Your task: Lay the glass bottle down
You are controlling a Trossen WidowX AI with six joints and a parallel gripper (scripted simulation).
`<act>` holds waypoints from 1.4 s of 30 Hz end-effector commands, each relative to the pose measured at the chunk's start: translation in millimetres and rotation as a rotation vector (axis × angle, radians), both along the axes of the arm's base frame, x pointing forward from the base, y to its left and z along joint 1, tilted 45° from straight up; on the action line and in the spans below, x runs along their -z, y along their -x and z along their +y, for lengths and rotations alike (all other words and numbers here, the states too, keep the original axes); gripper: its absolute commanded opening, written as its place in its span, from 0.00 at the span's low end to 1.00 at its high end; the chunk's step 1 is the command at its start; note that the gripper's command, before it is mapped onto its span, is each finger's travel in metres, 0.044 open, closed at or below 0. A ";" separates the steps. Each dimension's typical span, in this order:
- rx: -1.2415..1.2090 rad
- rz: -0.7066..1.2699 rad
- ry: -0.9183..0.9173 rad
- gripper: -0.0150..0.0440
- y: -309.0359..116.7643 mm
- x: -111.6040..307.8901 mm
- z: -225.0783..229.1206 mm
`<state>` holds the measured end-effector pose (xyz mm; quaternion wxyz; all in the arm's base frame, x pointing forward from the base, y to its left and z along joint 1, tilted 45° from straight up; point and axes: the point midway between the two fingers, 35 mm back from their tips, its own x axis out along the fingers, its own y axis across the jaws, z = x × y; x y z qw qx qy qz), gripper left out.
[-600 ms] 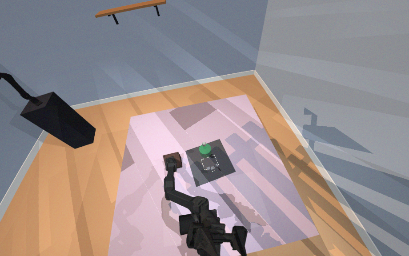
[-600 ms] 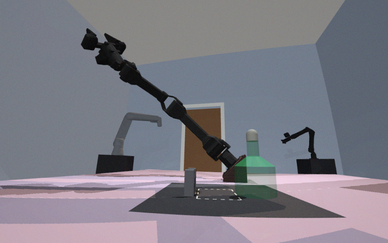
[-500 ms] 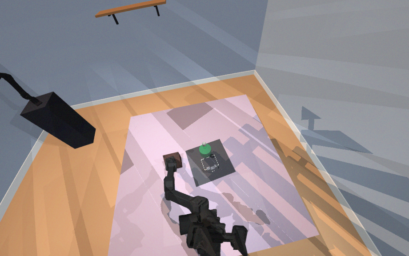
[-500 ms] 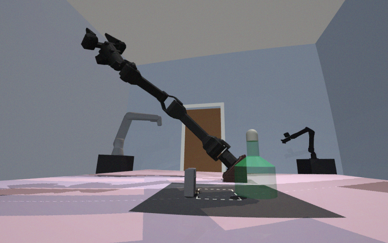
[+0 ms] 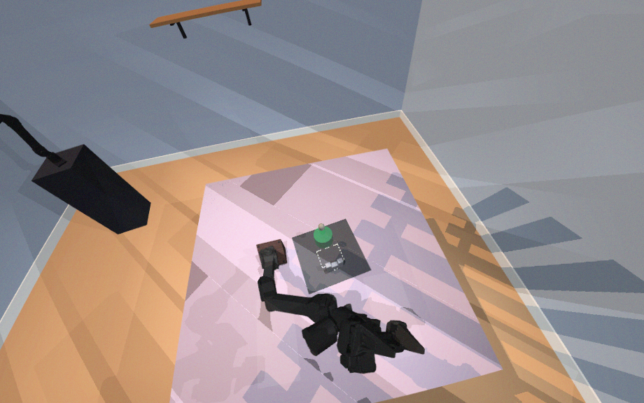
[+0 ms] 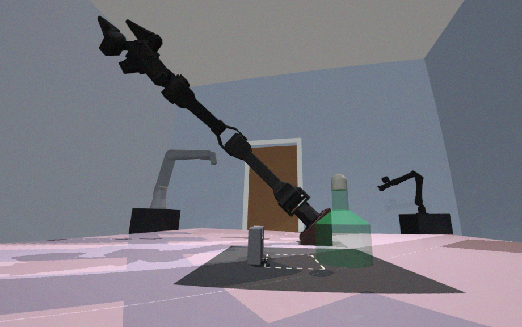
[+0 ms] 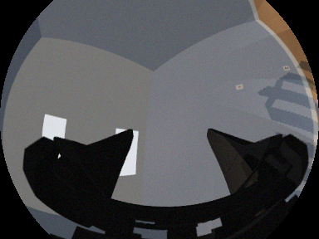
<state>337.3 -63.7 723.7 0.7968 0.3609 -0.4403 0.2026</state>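
The green glass bottle (image 5: 323,234) (image 6: 344,239) stands upright on the dark mat (image 5: 311,280) (image 6: 366,283), its pale cap on top. The grey U-shaped rest (image 5: 334,264) (image 6: 255,245) stands upright on the same mat, at the end of the dashed outline (image 6: 294,268) away from the bottle. The outline holds nothing, and the bottle is just beyond its other end. My gripper (image 5: 409,354) (image 6: 113,19) (image 7: 171,133) is open with nothing between its fingers. It is raised high and far from the bottle, pointing up and away. The wrist view shows neither bottle nor rest.
My arm's reddish-brown base (image 5: 271,249) (image 6: 318,234) stands beside the dark mat, near the bottle. Its links slant up over the far side of the rest in the exterior view. Other arms stand on black pedestals (image 5: 94,189) (image 6: 154,220) (image 6: 425,223) well away.
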 end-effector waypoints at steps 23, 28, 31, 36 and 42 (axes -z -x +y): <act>0.313 1.093 0.508 1.00 -192.9 324.3 115.0; 0.353 1.301 0.805 1.00 -185.0 405.8 147.9; 0.362 1.409 1.020 1.00 -170.8 454.6 166.7; 0.360 1.550 1.448 1.00 -131.6 531.2 190.3; 0.310 1.602 2.116 1.00 -61.0 609.6 202.4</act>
